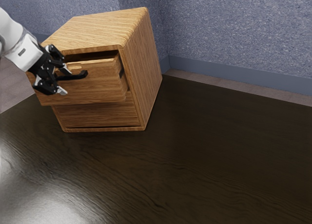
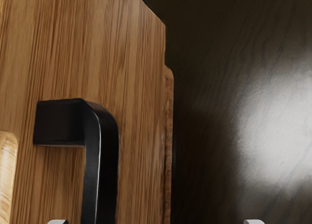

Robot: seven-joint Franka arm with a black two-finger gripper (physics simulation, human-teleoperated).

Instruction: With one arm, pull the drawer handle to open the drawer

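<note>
Exterior view shows the jaws released, straddling the black handle [image 1: 74, 75] of the top drawer [image 1: 92, 85], which juts from the cabinet [image 1: 141, 53].

Walls [image 1: 234, 24]: blue-grey, speckled texture, two meeting in a corner. Baseboard [image 1: 234, 72]: plain grey-blue. Floor [image 1: 273, 91]: pale tan strip along the wall foot. Surface [image 1: 204, 156]: dark wood grain, glossy. Glare [image 1: 19, 185]: soft white patch at the exterior view's lower left.
</note>
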